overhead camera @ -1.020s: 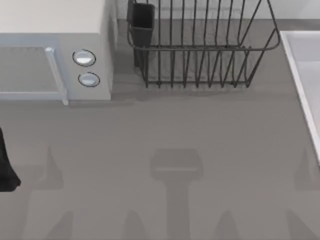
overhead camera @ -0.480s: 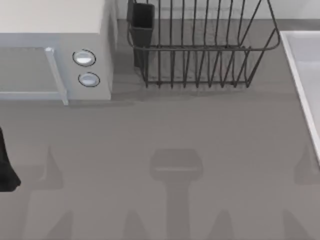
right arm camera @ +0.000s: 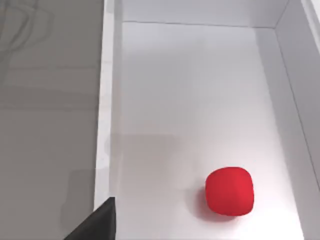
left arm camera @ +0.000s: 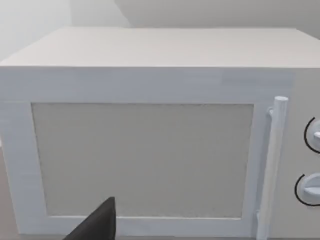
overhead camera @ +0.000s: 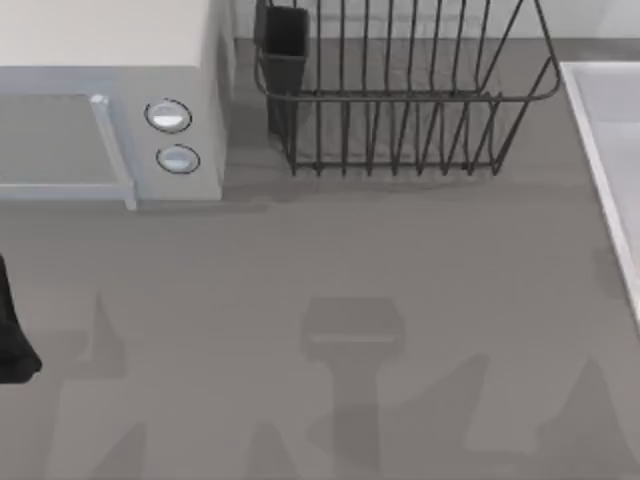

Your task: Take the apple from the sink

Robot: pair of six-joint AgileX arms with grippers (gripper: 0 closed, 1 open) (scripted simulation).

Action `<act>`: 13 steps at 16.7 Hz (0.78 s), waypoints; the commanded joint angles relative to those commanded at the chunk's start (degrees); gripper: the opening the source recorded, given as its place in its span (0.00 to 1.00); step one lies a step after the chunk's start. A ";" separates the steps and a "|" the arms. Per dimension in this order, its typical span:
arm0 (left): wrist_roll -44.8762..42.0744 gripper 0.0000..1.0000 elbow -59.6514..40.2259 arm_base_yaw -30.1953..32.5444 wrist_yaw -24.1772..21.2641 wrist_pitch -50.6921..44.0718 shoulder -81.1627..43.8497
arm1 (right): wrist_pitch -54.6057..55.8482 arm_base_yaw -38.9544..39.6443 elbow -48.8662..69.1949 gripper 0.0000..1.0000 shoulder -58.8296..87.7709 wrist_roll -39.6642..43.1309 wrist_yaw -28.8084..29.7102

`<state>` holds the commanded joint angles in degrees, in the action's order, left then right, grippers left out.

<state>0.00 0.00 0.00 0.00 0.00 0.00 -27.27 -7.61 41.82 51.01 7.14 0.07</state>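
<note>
The apple (right arm camera: 229,191) lies on the pale floor of the sink (right arm camera: 106,125), apart from the walls and nearer one end of the basin than the other. In the top view the sink (overhead camera: 600,150) runs along the worktop's right edge, with just its raised rim and a strip of basin in view.

Along the far edge of the grey worktop (overhead camera: 330,260), a dark wire dish rack (overhead camera: 405,95) stands between the sink and a white microwave (overhead camera: 110,100), which fills the far left corner. A small dark cup (overhead camera: 285,35) hangs at the rack's left end. The microwave's door handle (overhead camera: 113,150) and two round knobs (overhead camera: 170,135) face the near side. The middle of the worktop carries only soft shadows.

The right hand (right arm camera: 97,222) is poised above the sink, looking down into it, and one dark finger (right arm camera: 97,222) shows over the rim, well apart from the apple; whether the fingers are spread or pressed together I cannot tell. The basin around the apple is bare.

The left arm (overhead camera: 12,325) sits at the worktop's left edge, its left hand (left arm camera: 97,222) facing the microwave door (left arm camera: 142,160); its fingers' state cannot be told either.
</note>
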 joint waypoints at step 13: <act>0.00 1.00 0.00 0.00 0.00 0.00 0.00 | -32.72 -9.14 50.91 1.00 68.59 8.57 0.08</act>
<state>0.00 0.00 0.00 0.00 0.00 0.00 -59.99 -16.75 92.73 119.60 15.71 0.15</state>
